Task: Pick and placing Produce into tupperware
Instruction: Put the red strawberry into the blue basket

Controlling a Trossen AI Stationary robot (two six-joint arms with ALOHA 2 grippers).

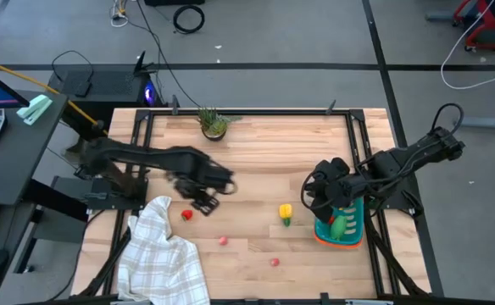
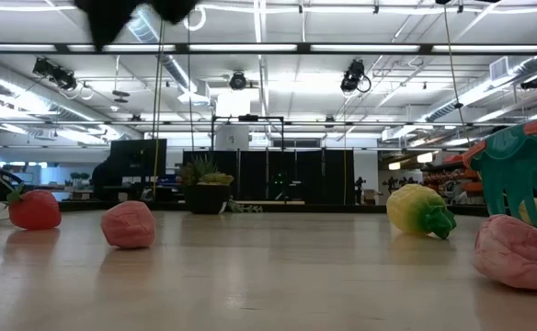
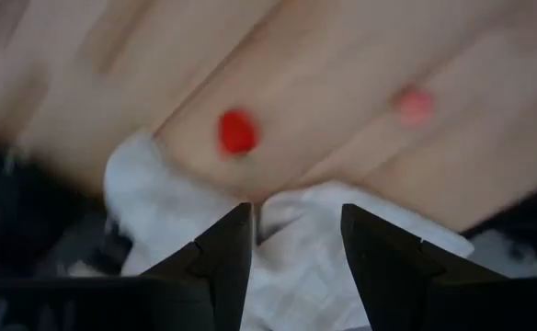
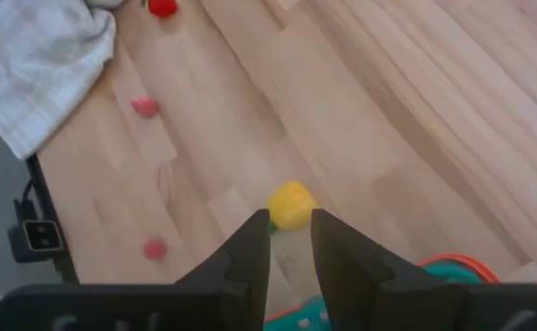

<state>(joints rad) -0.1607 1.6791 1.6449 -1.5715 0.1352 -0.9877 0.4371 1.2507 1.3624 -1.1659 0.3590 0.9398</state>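
Note:
The teal basket with an orange rim stands near the table's right edge with a green vegetable inside. The yellow pepper lies on the wood just left of it. Three small red fruits are scattered toward the near edge. My left gripper hovers open above the table, just beyond the leftmost red fruit. My right gripper hangs open beside the basket's far left corner, and the pepper shows past its fingertips.
A white checked cloth lies crumpled at the near left corner, close to the leftmost red fruit. A small potted plant stands at the far edge. Bare wood stretches between the two arms in the table's middle.

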